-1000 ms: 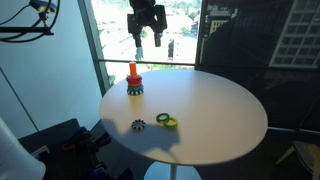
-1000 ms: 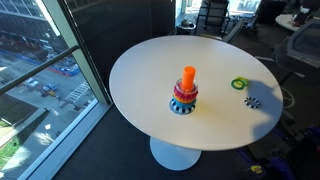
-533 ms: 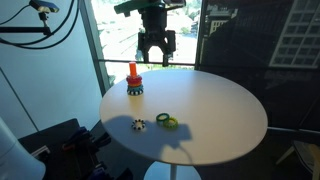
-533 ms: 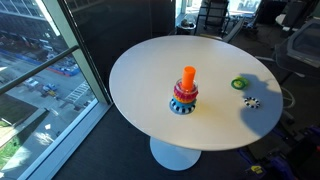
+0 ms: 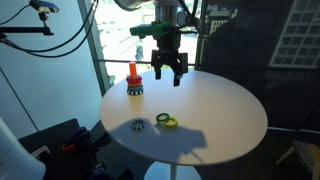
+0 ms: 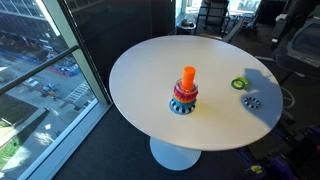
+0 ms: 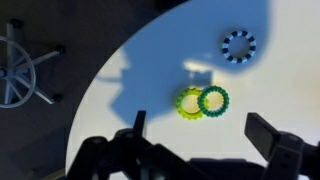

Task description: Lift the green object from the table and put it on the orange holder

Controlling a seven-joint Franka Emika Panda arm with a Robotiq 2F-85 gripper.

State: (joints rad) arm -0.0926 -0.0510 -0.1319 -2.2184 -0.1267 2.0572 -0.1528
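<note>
Dark green ring [image 7: 213,100] lay on table [image 7: 150,70] well beneath the gripper [image 7: 203,132] — jaws wide, empty — touching yellow-green ring [image 7: 189,102]; a sloppy grasp could pinch or drag both together.

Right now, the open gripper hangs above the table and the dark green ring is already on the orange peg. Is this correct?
No. In the wrist view the dark green ring lies on the table, touching the yellow-green ring, not on the orange peg. The rest is right.
</note>
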